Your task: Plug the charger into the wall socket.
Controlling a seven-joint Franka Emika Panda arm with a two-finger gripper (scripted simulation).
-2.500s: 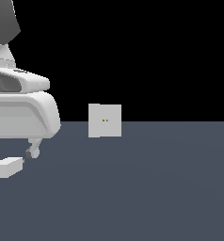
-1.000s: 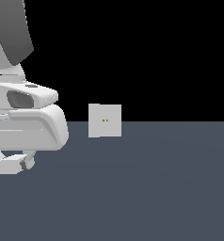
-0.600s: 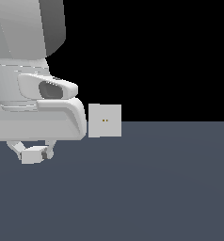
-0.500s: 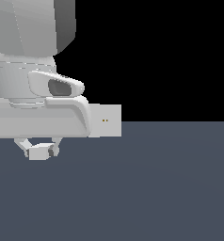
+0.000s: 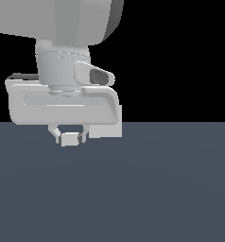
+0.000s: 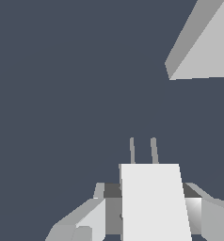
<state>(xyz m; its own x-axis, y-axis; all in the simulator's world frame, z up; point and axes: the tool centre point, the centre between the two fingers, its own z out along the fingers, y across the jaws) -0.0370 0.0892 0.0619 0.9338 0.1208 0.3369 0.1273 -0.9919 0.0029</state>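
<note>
Since 0.5 s ago, gripper (image 5: 70, 138), pinching charger (image 5: 70, 139), shifts rightward, hiding most of wall socket (image 5: 107, 130).

Bare floor (image 6: 62, 94) lies open between the charger (image 6: 154, 202) prongs and the wall socket (image 6: 203, 42); nothing intervenes.
</note>
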